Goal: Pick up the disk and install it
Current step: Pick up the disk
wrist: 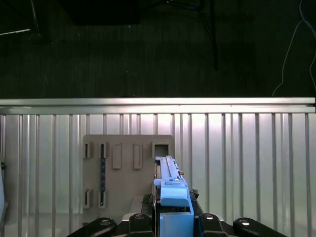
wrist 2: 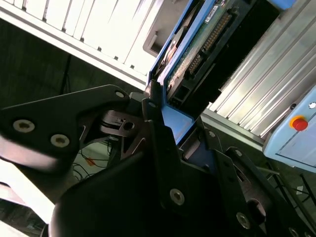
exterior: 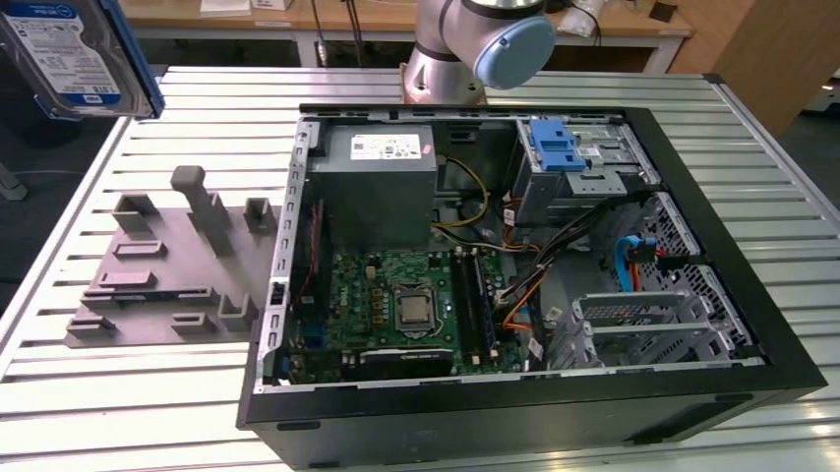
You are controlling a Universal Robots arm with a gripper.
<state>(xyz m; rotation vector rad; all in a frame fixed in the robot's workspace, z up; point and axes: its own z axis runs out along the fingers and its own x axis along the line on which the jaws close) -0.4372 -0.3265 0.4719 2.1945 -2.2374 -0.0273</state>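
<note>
slatted metal table [exterior: 118,413], wooden bench [exterior: 368,18] behind

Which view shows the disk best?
Exterior view: the disk shows its labelled face, cropped at the corner. The second wrist view shows its connector end; the first wrist view, its edge.

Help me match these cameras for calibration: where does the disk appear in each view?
Exterior view: the disk hangs in the air at the far upper left, label facing the camera.
First wrist view: the disk stands edge-on, clamped in the end effector, in front of the grey fixture plate.
Second wrist view: the disk shows its circuit-board side, rising from the end effector.
Shared landmark: the slatted table.
</note>
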